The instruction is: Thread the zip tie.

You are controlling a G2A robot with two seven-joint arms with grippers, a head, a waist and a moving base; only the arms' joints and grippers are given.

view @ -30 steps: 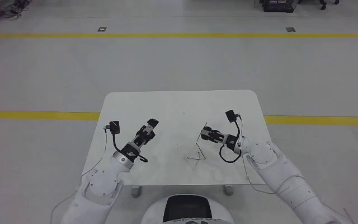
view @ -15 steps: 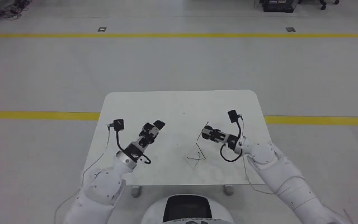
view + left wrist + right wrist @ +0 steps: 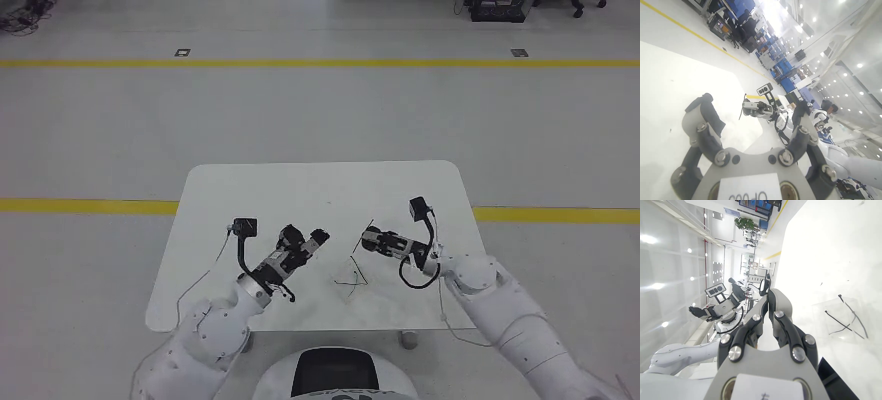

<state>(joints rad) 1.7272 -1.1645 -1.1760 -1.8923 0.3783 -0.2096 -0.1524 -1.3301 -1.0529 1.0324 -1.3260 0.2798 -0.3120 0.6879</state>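
Observation:
My right gripper (image 3: pixel 363 241) is shut on a thin black zip tie (image 3: pixel 366 230), held above the right half of the white table (image 3: pixel 300 190). In the left wrist view the same zip tie (image 3: pixel 741 110) stands nearly upright in the right gripper's fingers (image 3: pixel 747 106). My left gripper (image 3: pixel 318 238) hangs open a short way to the left of it with nothing between its fingers (image 3: pixel 704 106). From the right wrist, my right gripper (image 3: pixel 768 294) has its pads pressed together, and the left gripper (image 3: pixel 696 312) shows farther off.
A clear flat tray (image 3: pixel 350 278) lies on the table just nearer me than the right gripper. In it lie loose black zip ties (image 3: pixel 838 321). The table's far and left parts are bare white surface.
My left arm has swung to the right across the table, bringing its open gripper close to the held zip tie. The right gripper has barely moved.

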